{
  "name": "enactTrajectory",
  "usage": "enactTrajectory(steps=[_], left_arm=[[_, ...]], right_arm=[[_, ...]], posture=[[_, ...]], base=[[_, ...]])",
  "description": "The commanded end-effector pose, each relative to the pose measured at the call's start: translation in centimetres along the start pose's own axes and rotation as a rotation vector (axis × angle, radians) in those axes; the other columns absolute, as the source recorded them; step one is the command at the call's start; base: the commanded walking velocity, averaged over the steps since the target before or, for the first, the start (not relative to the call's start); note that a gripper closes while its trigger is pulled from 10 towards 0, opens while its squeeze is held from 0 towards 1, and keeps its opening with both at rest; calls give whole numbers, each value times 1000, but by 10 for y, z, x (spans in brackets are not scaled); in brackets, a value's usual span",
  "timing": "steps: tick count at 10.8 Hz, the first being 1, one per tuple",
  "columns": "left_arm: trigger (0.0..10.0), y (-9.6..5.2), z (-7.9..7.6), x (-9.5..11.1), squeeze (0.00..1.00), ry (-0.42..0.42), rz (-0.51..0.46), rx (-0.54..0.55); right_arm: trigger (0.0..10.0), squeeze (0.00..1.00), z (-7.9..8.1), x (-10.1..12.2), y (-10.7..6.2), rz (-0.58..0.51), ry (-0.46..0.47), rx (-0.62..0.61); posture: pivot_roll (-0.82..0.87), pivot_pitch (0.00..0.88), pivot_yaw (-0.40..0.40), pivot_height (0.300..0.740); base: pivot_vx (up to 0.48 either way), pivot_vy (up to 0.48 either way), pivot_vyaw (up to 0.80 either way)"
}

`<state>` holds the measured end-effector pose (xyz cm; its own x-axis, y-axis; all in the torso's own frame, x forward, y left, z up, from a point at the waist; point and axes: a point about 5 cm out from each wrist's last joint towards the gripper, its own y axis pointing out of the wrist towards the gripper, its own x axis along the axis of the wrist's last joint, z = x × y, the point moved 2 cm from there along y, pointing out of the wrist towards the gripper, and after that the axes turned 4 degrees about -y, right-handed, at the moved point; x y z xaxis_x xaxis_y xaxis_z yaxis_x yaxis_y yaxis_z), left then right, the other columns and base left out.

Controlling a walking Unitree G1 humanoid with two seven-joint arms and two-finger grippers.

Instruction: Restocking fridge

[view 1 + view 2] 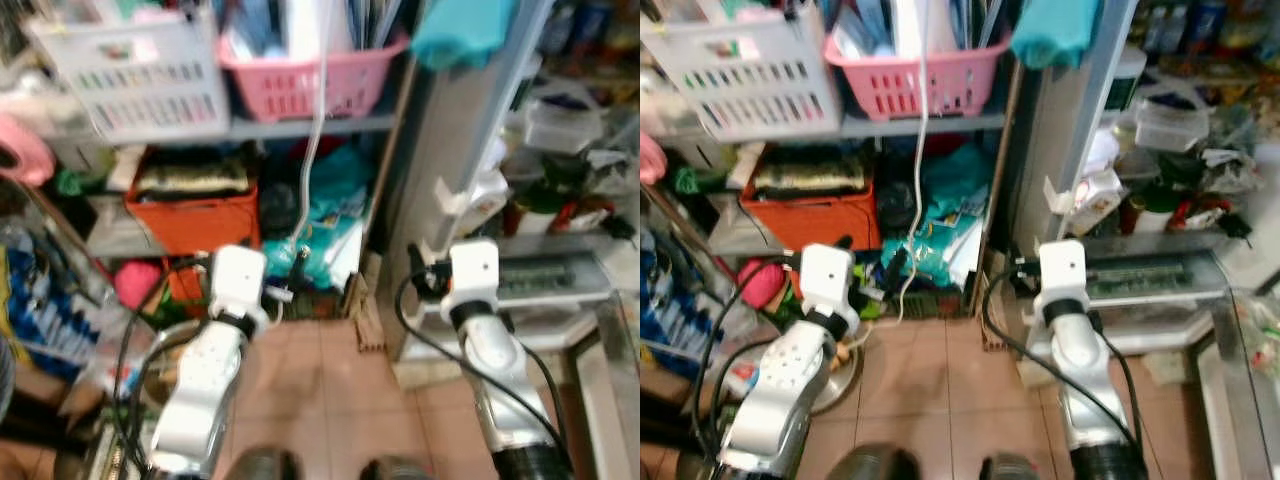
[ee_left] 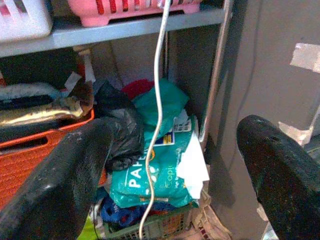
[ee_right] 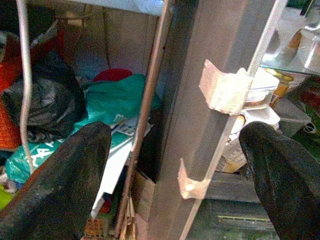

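- My left tool (image 2: 170,185) has its fingers apart, holding nothing, before the shelves at the frame's centre left.
- My right tool (image 3: 175,185) is likewise spread, empty, near the grey fridge door edge (image 3: 210,100).
- Pink slotted plastic basket (image 1: 310,80), top centre: upright papers.
- Orange plastic crate (image 1: 195,220), centre left: folded cloth.
- Teal plastic pack (image 2: 150,180) reads "PAPER".
- White slotted plastic basket (image 1: 140,80), upper left: contents unclear.

Two baskets up on the shelf (image 1: 300,127): one white basket (image 1: 135,70), one pink basket (image 1: 305,80). One orange crate (image 1: 195,222) below. One white cable (image 1: 318,110) hanging. One teal cloth (image 1: 462,30).
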<state>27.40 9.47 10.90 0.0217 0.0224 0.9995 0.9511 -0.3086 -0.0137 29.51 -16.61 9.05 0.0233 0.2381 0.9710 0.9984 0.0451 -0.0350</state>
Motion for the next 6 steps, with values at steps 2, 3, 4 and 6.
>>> enactTrajectory(steps=[2,3,4,6], left_arm=[[10000,0,4,2,0,5,-13,9],[10000,0,4,2,0,3,-14,10],[10000,0,6,1,0,-8,-6,39],[10000,0,7,0,0,-8,-3,42]], right_arm=[[10000,0,0,8,5,-25,13,1],[10000,0,-1,8,5,-25,10,1],[10000,0,-3,7,5,-23,6,0],[10000,0,-1,7,6,-21,6,4]], posture=[[50,60,19,740],[48,62,16,740],[49,64,13,740],[51,65,12,740]], base=[[0,-289,0],[0,-330,0],[0,0,0],[0,0,0]])
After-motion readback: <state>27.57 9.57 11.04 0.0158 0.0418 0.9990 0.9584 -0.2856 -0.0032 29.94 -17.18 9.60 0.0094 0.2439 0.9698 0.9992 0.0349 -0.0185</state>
